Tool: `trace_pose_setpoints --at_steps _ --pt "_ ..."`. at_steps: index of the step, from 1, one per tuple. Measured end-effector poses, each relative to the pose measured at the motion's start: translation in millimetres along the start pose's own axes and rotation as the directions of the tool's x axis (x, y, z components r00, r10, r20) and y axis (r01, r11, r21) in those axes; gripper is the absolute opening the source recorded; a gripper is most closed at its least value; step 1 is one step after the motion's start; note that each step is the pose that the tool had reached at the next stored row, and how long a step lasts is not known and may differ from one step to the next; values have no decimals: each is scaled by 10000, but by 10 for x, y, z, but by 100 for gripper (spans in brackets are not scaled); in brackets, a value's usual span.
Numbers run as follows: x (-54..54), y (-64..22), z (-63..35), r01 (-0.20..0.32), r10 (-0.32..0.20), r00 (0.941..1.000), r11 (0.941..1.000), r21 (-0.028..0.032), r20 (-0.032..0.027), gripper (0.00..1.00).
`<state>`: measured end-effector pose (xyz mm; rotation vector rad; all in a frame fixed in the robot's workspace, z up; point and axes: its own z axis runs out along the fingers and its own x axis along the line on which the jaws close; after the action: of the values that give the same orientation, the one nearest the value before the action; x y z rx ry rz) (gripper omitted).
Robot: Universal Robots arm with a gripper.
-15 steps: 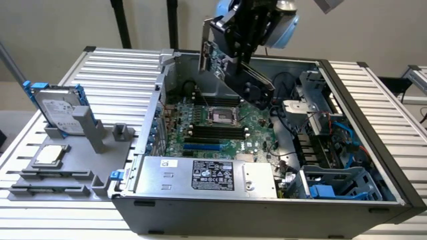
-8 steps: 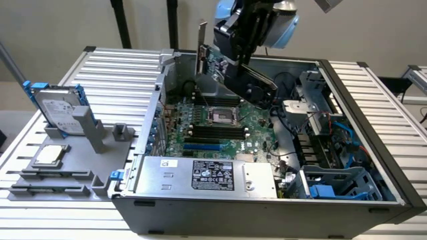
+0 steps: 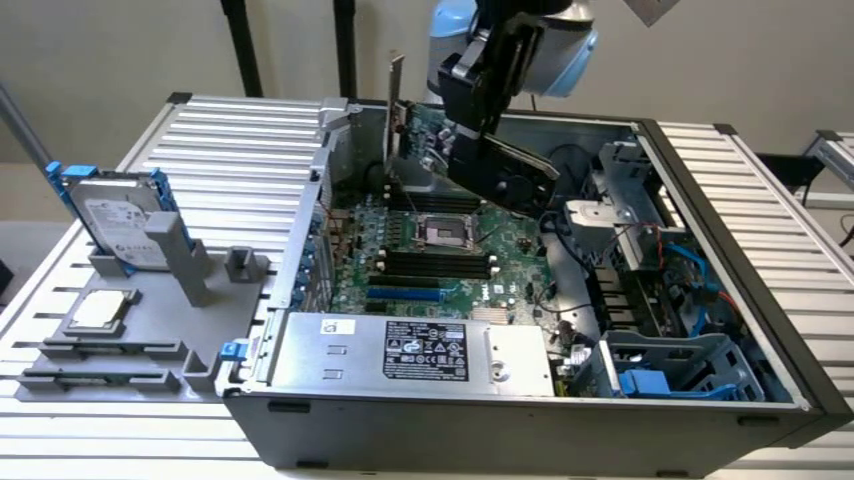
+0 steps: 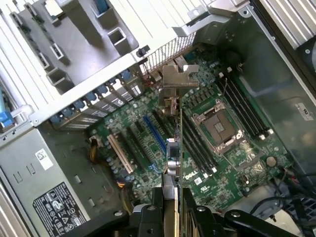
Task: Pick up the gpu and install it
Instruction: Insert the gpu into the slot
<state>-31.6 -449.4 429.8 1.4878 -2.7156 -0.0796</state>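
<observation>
With gripper (image 3: 470, 140) clamped on the gpu (image 3: 430, 128) and fingers (image 4: 195, 217) pressed against both faces of the card, treat the grasp as closed and loaded. Locate the card inside the open computer case (image 3: 534, 435), lifted clear of the motherboard (image 3: 467, 262) near the far edge of the case in the exterior view. Note the apparent tilt, with the silver end bracket (image 3: 396, 85) uppermost and nearest the rear wall (image 4: 84, 94). Read the wrist view for alignment: card seen edge-on, running between the blue slot (image 4: 155, 134) and the memory slots (image 4: 195, 143), bracket end pointing at the perforated rear wall. Slot directly under the connector edge: not determinable, so confirm before committing. Level the card to bring its long edge parallel to the board. Hold the bracket just inside the rear wall, lined up with one slot opening rather than riding on a divider. Lower straight, without twist; judge skew as the main hazard, likely to jam the edge connector or scrape nearby components. Stay clear of the cpu socket (image 3: 441, 232) and of the cables (image 3: 554, 235) toward the exterior view's right. Leave the hard drive (image 3: 120, 225) and the cpu chip (image 3: 100, 312) untouched on the grey fixture (image 3: 160, 330), beside the case on the bench (image 3: 54, 440).
</observation>
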Motion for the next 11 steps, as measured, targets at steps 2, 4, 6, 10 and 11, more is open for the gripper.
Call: trace_pose_setpoints --at_steps 2,4,6,10,11 --pt "0 -1 15 359 -359 9994 9994 15 -17 27" --pt "-1 -2 31 718 -718 9974 9974 27 -38 27" --pt "-1 -3 50 1076 -1076 9942 9942 34 -60 27" --pt "-2 -6 94 1804 -1804 9836 9836 42 -85 27" --pt "-2 -7 104 1981 -1980 9802 9802 42 -88 27"
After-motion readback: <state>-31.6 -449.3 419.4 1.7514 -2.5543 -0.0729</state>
